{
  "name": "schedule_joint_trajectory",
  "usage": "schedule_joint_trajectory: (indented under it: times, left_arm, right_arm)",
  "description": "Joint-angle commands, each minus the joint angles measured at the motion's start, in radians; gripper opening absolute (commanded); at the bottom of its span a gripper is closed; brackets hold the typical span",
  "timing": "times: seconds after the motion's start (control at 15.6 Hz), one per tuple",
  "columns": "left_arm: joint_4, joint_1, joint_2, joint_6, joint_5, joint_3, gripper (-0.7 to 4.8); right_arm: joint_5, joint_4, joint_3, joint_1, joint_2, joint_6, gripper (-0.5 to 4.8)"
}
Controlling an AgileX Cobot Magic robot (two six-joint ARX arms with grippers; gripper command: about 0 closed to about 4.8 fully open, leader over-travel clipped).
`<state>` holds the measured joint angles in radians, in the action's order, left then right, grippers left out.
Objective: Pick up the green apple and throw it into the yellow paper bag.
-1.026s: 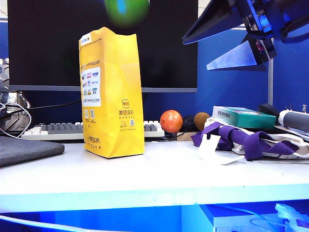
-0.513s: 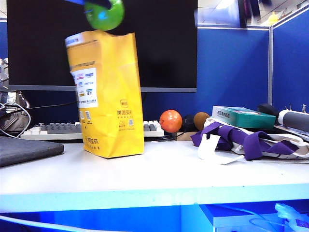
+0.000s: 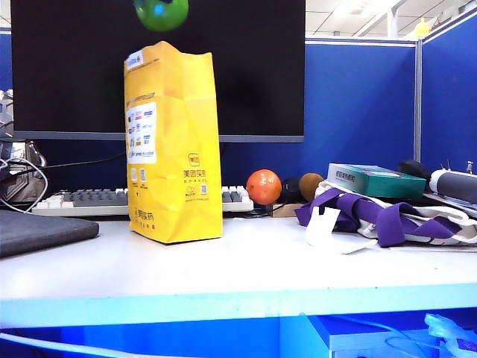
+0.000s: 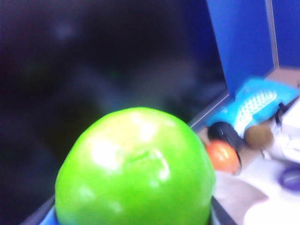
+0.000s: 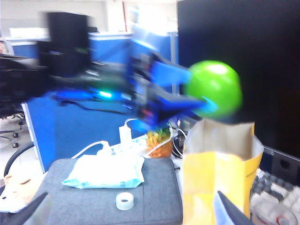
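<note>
The green apple [image 3: 161,12] hangs at the top edge of the exterior view, just above the open mouth of the yellow paper bag [image 3: 173,142], which stands upright on the white desk. My left gripper [image 4: 133,218] is shut on the apple [image 4: 136,164], which fills its wrist view. The right wrist view shows the blue left gripper [image 5: 199,101] holding the apple [image 5: 213,88] over the bag [image 5: 218,173] from the side. My right gripper [image 5: 131,213] is open with nothing between its fingers, close beside the bag; it is out of the exterior view.
An orange-red fruit [image 3: 264,186] and a brown fruit [image 3: 311,185] lie behind the bag by a keyboard [image 3: 89,200]. A teal box [image 3: 376,180] and purple-white cloth [image 3: 380,216] sit right. A grey pad [image 5: 108,201] carries wipes [image 5: 110,171] and a tape roll [image 5: 124,200].
The apple moved left to above the bag's mouth. The bag leaned and shifted half a second ago and now stands straight. The right gripper left the exterior view's upper right.
</note>
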<state>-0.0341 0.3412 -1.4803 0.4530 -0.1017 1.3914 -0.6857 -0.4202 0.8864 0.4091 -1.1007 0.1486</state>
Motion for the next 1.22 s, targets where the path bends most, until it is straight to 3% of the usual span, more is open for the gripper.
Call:
schedule_joint_trajectory:
  times: [0.06,0.26,0.45,0.58,0.83,0.9,0.96,1.03,1.22]
  left_arm:
    - [0.098,0.0,-0.06,0.003,-0.037,0.073,0.98]
    - [0.186,0.0,-0.086,0.046,-0.01,0.13,0.98]
    - [0.256,0.0,-0.086,0.071,0.021,0.156,0.98]
    - [0.287,0.0,-0.086,0.071,0.031,0.159,0.98]
    - [0.303,0.0,-0.086,0.071,0.038,0.171,0.99]
    - [0.293,0.0,-0.086,0.071,0.058,0.174,1.66]
    - [0.283,0.0,-0.086,0.071,0.072,0.174,4.39]
    - [0.281,0.0,-0.086,0.055,0.093,0.179,4.79]
    - [0.289,0.0,-0.083,0.048,0.098,0.179,4.79]
  right_arm:
    - [-0.007,-0.005,0.03,0.002,-0.004,-0.024,4.79]
    - [0.043,0.04,0.066,0.002,-0.004,-0.105,4.79]
    - [0.112,0.211,0.125,0.002,-0.019,-0.222,4.79]
    - [0.158,0.222,0.132,0.003,-0.028,-0.225,4.79]
    - [0.155,0.222,0.132,0.003,-0.028,-0.225,4.79]
    - [0.136,0.223,0.132,0.003,-0.028,-0.224,4.79]
    - [0.132,0.224,0.132,0.003,-0.028,-0.224,4.79]
    - [0.132,0.229,0.132,0.003,-0.028,-0.224,4.79]
    - [0.133,0.234,0.132,0.003,-0.028,-0.225,4.79]
